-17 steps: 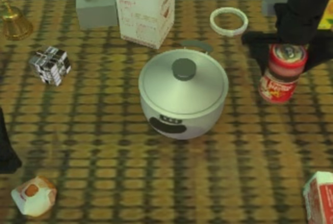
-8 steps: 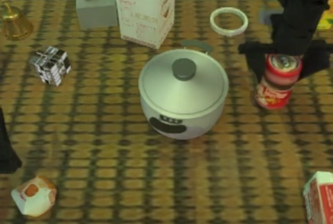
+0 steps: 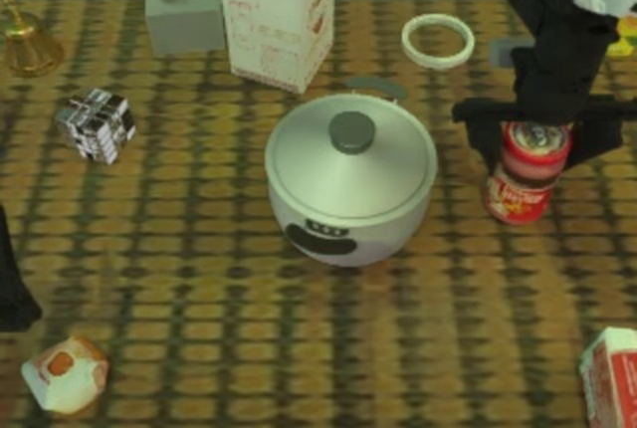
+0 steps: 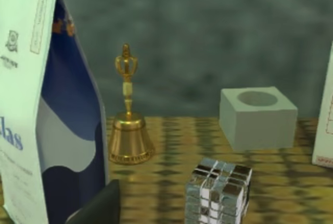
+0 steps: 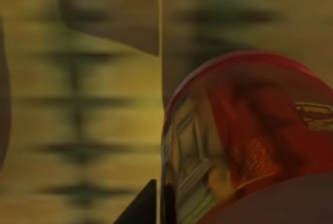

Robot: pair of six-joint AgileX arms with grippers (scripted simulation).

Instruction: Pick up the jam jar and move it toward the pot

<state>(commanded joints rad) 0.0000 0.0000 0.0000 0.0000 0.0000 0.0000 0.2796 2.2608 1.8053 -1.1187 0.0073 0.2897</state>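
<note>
right gripper sits right over the jar, fingers either side of the red lid and clamped on it. the jar is upright, just right of the pot, a strip of mat between them. up close in the right wrist view, the jar fills the lower right of the shot. left arm parked at the table's left edge; can't tell how its jaws stand.

pot: dead centre of the frame
jam jar: right of the pot, near it, not touching
ring: upper right
carton: top, behind the pot
bell: upper left corner
</note>
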